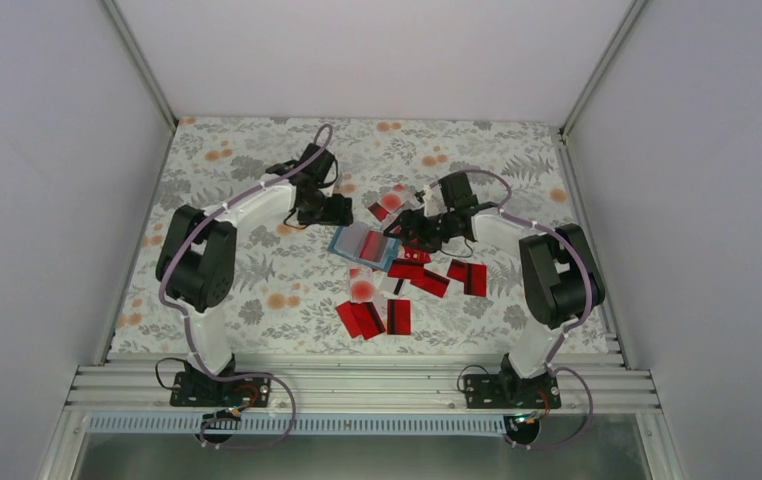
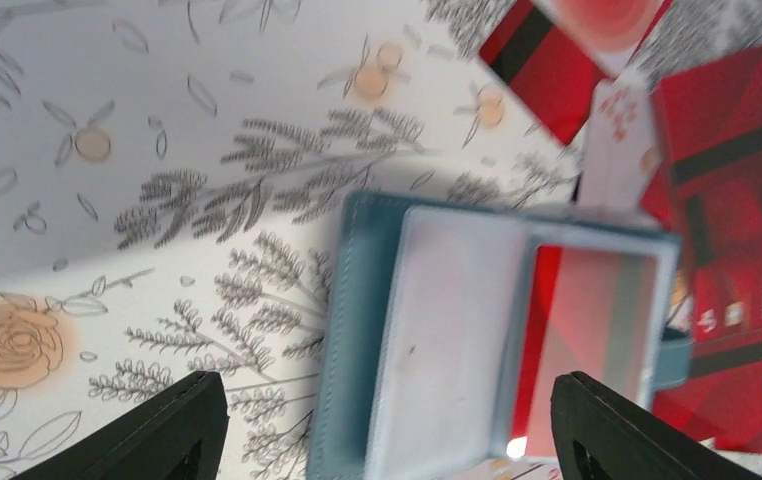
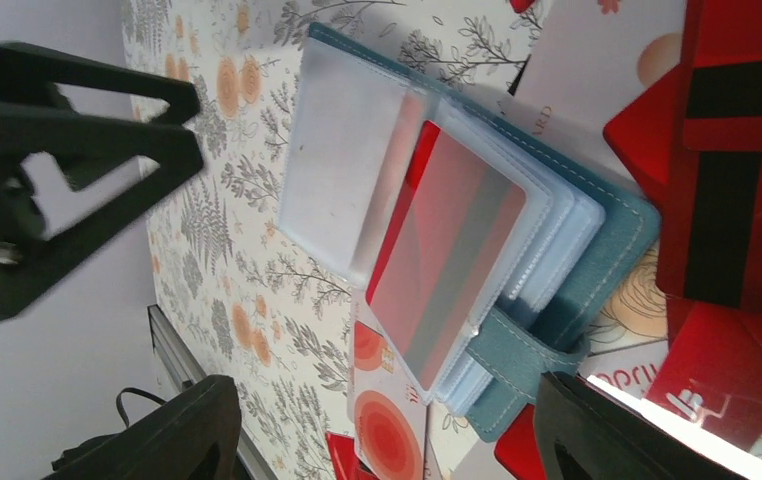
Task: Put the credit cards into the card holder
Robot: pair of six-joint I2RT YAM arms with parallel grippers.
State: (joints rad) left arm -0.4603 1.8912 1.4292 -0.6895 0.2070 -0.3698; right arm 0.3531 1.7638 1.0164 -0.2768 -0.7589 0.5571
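Card holder (image 1: pixel 365 245): teal, lying open and flat on the floral tablecloth (image 1: pixel 257 290), clear sleeves (image 3: pixel 357 150) fanned upward. In the right wrist view its strap tab (image 3: pixel 517 350) sticks out from the holder's edge.

Sleeved card (image 3: pixel 447 250): one red card with a grey-looking stripe sits inside the top clear sleeve; whether it is fully seated cannot be told.

Credit cards (image 1: pixel 427 280): loose, red with a black stripe, some with the pale face up. They are scattered on the holder's right and near-right side, several overlapping, the closest ones touching or tucked under the holder's edge. A few cards lie just beyond the holder's far side.

Left gripper (image 1: pixel 332 210): just beside the holder's far-left corner. Its jaws are spread wide with nothing between them; in its own wrist view the holder lies under the gap.

Right gripper (image 1: pixel 412 228): just beside the holder's right edge, over the nearest loose cards. Its jaws are also spread wide and empty, and the holder fills the gap in its wrist view (image 3: pixel 382 410).
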